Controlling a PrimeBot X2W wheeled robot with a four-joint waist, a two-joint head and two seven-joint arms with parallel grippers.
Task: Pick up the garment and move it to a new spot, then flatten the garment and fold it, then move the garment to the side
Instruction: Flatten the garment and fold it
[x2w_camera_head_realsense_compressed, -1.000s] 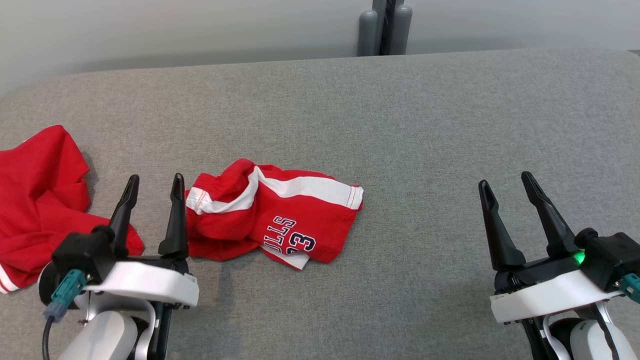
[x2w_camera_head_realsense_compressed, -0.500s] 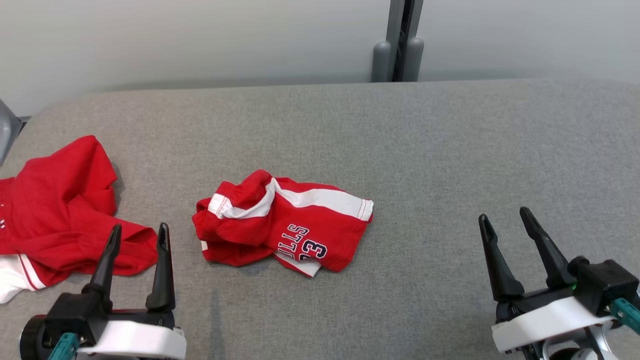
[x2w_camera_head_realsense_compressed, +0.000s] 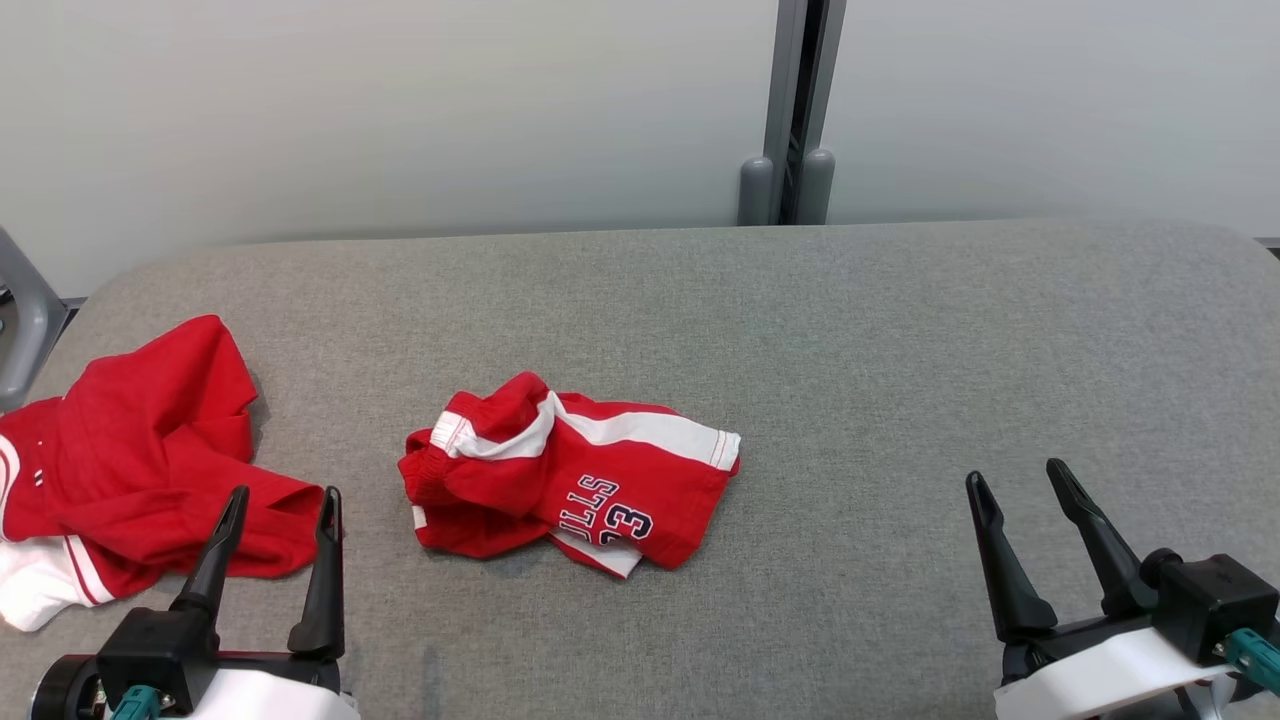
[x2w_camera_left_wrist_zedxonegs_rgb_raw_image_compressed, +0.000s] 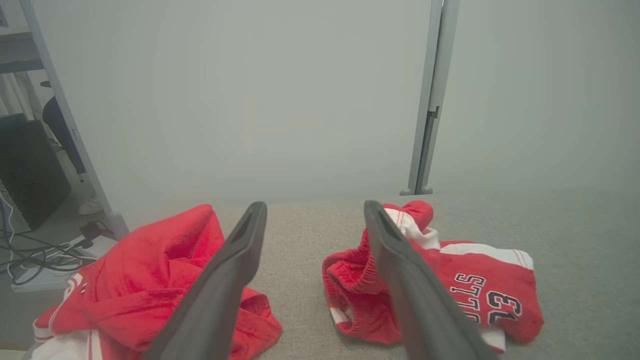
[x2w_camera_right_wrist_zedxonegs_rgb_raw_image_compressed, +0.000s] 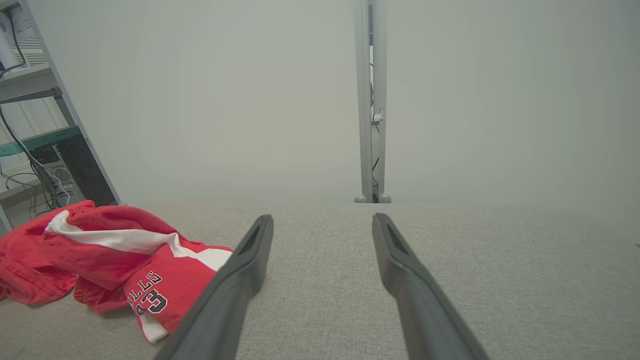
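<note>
Between your left jaws and right jaws, nearer the left, red shorts (x2w_camera_head_realsense_compressed: 570, 485) lie crumpled on the grey worktop (x2w_camera_head_realsense_compressed: 900, 350) (second red garment (x2w_camera_head_realsense_compressed: 140, 450) just beyond the left jaws). Both pairs stand parted, holding nothing.

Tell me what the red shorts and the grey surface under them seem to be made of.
Red shorts: soft matte knit, likely a sports jersey fabric; it slumps in loose folds, with a gathered elastic waistband and printed navy lettering. Grey surface: matte woven cloth, like upholstery; a fine heathered weave shows, and the rounded corners hint at padding beneath.
</note>
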